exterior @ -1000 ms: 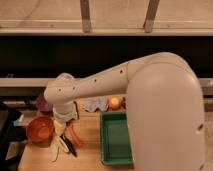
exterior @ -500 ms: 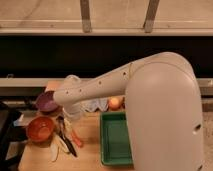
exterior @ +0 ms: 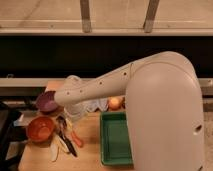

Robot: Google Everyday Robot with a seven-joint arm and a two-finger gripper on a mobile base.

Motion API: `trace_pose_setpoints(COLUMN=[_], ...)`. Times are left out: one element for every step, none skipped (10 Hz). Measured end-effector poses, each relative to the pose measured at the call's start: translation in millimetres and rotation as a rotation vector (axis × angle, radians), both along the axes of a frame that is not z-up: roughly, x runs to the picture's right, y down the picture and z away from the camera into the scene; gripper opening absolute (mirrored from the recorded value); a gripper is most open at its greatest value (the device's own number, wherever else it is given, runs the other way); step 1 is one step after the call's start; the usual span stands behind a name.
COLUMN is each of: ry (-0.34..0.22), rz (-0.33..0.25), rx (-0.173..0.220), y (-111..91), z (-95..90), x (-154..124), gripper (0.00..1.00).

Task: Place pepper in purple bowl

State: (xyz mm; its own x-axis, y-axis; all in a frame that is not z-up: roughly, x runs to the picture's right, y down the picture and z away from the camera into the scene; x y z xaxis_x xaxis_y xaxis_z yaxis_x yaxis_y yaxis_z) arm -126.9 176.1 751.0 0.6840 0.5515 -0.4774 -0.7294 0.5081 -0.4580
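The pepper, slim and orange-red, lies on the wooden table right of the orange bowl. My gripper hangs down from the wrist at the end of the long white arm, behind and above the pepper; I cannot tell whether it touches it. The purple bowl stands at the back left of the table, behind the orange bowl and just left of the wrist, and looks empty.
An orange bowl stands at the front left. A green tray sits to the right. A round orange-yellow fruit lies behind the tray. A pale peel-like object lies near the front edge.
The arm's wrist end has shifted slightly to the right, uncovering the purple bowl. The gripper stays behind the pepper, which has not moved.
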Motion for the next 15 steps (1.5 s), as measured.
trace_pose_setpoints(ry=[0.004,0.012,0.018,0.022,0.038,0.051,0.081,0.093,0.108,0.116,0.122,0.122,0.124,0.126,0.119], rz=[-0.003,-0.010,-0.013,-0.010,-0.010,-0.012,-0.027,-0.040,-0.049,-0.054,-0.061,-0.065,-0.065,-0.059,-0.050], rx=[-0.021,-0.043,-0.059,-0.073,-0.078,-0.081,-0.076,-0.075,-0.078,-0.081,-0.088,-0.093,-0.100,-0.111,-0.122], y=[9.2,21.6,31.9,40.5,42.8,43.0,44.6,47.0,49.7,52.1,56.6,59.5,62.9,65.9,70.4], z=[4.0,9.6,13.9,18.6,22.1,21.7,23.1,24.5,28.5,31.2,33.1,34.0,35.7,37.2,38.8], x=[-2.7,-5.1,-8.0,-10.9,-7.3,-6.2,-5.1,-7.9,-7.4,-7.1,-10.5,-14.0,-15.0,-15.4,-18.9], gripper=[0.70,0.70,0.70,0.70,0.70,0.70,0.70,0.70,0.70,0.70,0.70,0.70,0.70,0.70,0.70])
